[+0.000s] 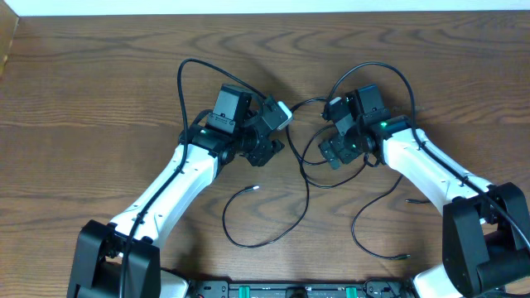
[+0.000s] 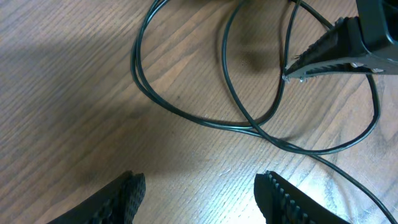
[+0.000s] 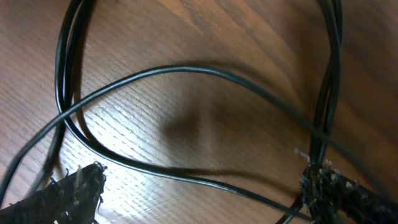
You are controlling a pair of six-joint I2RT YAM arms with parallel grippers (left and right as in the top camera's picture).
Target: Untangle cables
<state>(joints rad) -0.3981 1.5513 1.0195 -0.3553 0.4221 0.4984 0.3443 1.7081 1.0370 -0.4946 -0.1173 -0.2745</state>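
Dark wood-grain desk, with 2 arms reaching in toward its middle. All places below given from the left hand.

Seen from its own wrist, the left hand released: 2 ribbed black fingers well apart, only bare desk between them, grasping nothing.

Thin black cables lying loose on the desk just beyond the left hand's fingertips, between it and the right hand. From the left wrist, the cables showing as several crossing loops just ahead of the left hand, 2 strands running side by side along part of the curve. 1 long loop trailing away from the left hand toward the robot's base, ending in a small pale-tipped plug near the left hand. More cord lying well apart from the left hand, on the far side of the right hand.

Right hand directly opposite the left hand, also released: fingers spread wide, the cables lying flat on the desk across the gap, none pinched. A pair of strands running down to 1 right fingertip; touching or only beside it, cannot tell. From the left wrist, 1 right-hand finger tilted down ahead of the left hand, its tip right at a cord.
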